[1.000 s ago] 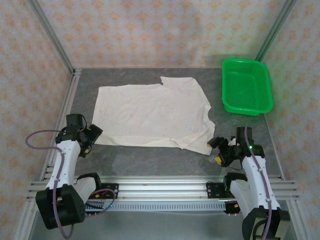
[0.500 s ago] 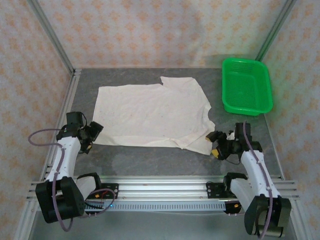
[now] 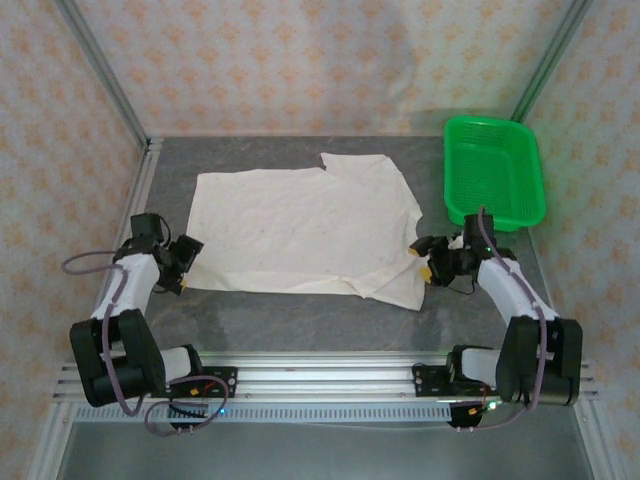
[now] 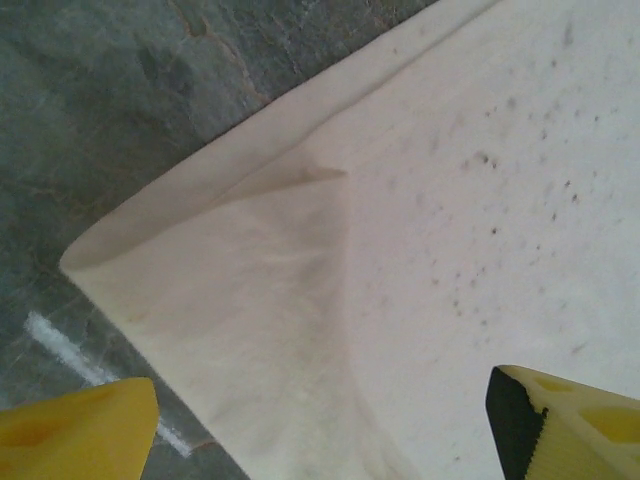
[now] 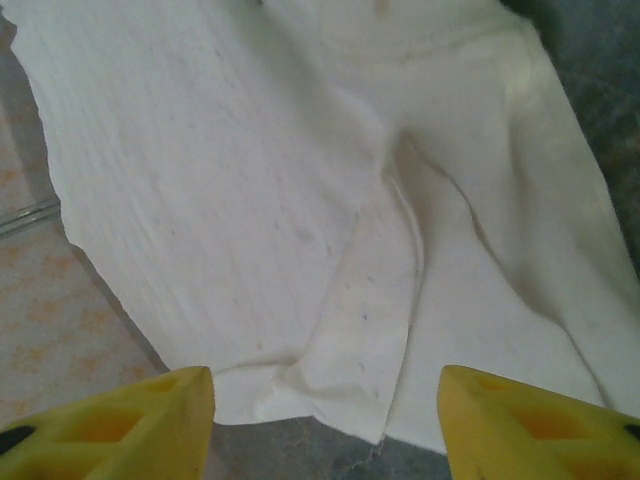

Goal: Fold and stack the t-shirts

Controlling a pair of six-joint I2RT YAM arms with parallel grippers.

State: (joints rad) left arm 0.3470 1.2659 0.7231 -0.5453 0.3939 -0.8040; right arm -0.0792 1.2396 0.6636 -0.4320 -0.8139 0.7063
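My left gripper sits low over the near left corner of the t-shirt. Its two yellow fingers stand apart. The corner lies between them and is not pinched yet. My right gripper is open too. The loose sleeve end lies between its fingers and just ahead of them.

Here is what I think could go wrong. The cloth is thin and lies flat on the table, so the fingers may slide over it and close on nothing. At the left corner the shirt looks like two layers. If I catch only the top one, the shirt could open up like a bag. By the right fingers the cloth is bumpy and lies over itself, so I might grab one flap and leave the rest. If one side lifts first, the shirt could drag and end up crooked.

The shirt is soft and off-white, with tiny dark specks and small wrinkles. A folded hem runs along the edge ahead of the left fingers. Long soft ridges run away from the right fingers. The table under it is hard, grey and blotchy like stone.

Just beyond the right fingers sits a green plastic basket. It has rounded corners and many little holes.
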